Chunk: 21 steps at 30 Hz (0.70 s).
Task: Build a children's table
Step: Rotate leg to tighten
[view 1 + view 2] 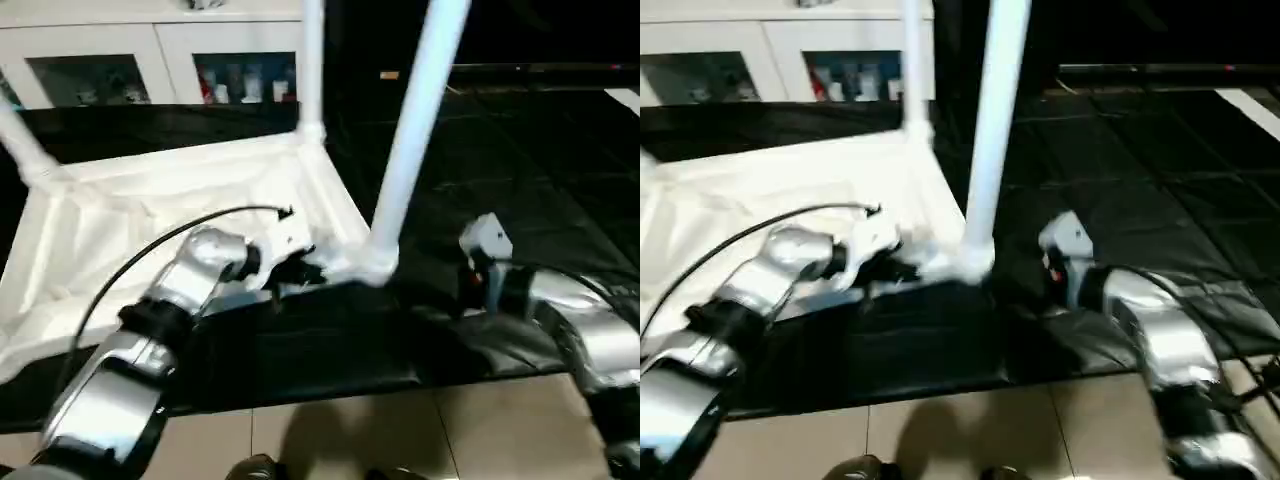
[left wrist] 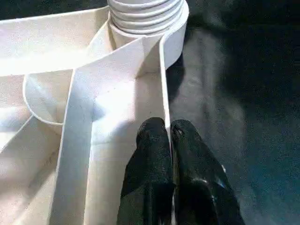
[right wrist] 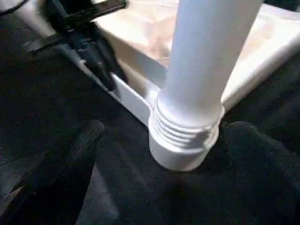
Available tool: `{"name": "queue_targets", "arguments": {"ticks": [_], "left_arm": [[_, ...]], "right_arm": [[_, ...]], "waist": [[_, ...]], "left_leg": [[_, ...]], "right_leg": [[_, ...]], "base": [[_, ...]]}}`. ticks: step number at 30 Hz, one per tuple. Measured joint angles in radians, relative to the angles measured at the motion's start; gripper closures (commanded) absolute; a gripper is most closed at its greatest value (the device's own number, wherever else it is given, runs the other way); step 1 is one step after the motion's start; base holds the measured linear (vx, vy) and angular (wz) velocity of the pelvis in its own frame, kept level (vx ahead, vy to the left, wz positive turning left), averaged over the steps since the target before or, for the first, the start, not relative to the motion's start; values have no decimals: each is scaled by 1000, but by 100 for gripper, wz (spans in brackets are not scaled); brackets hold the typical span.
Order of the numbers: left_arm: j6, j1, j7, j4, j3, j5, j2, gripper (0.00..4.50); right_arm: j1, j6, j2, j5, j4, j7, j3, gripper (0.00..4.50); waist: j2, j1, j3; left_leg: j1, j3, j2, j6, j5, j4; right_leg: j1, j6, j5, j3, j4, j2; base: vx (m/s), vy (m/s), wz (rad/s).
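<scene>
The top's rim [image 2: 161, 93] is being pinched by the left gripper [image 2: 169, 136] while the leg [image 3: 206, 65], threads showing, is being approached by the spread right gripper [image 3: 164, 140] for further screwing.

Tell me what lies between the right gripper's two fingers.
Nothing yet, the near leg stands just beyond the fingertips; the right wrist view shows both fingers spread clear of it.

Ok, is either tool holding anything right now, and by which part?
The left tool is pinching the tabletop by its side rim, near the corner socket. The right tool is open and empty, just short of the leg's threaded base.
</scene>
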State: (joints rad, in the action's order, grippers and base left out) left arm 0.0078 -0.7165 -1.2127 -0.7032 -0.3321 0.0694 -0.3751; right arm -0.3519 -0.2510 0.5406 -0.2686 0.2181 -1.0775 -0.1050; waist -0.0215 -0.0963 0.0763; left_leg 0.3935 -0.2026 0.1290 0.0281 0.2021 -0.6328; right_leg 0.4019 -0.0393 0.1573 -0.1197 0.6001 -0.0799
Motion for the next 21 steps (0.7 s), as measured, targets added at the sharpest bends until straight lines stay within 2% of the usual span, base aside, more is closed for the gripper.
{"name": "queue_targets", "arguments": {"ticks": [7, 16, 21], "left_arm": [[-60, 43, -157, 86, -46, -16, -57, 450], [-77, 59, -222, 139, -73, -19, -85, 450], [-78, 59, -222, 142, -76, -19, -86, 450]], "right_arm": [[-3, 21, 18, 34, -7, -89, -75, 5], [-34, 27, 20, 37, -6, -188, -133, 5], [-38, 27, 15, 35, 2, -219, -141, 43]], "waist": [[0, -19, 0], [0, -21, 0], [0, -20, 0]], "left_leg": [[-2, 0, 0, -1, 0, 0], [-2, 0, 0, -1, -1, 0], [-2, 0, 0, -1, -1, 0]], "right_leg": [[-4, 1, 0, 1, -1, 0], [-4, 1, 0, 1, -1, 0], [-4, 1, 0, 1, -1, 0]], "base": [[0, 0, 0], [0, 0, 0], [0, 0, 0]]}}
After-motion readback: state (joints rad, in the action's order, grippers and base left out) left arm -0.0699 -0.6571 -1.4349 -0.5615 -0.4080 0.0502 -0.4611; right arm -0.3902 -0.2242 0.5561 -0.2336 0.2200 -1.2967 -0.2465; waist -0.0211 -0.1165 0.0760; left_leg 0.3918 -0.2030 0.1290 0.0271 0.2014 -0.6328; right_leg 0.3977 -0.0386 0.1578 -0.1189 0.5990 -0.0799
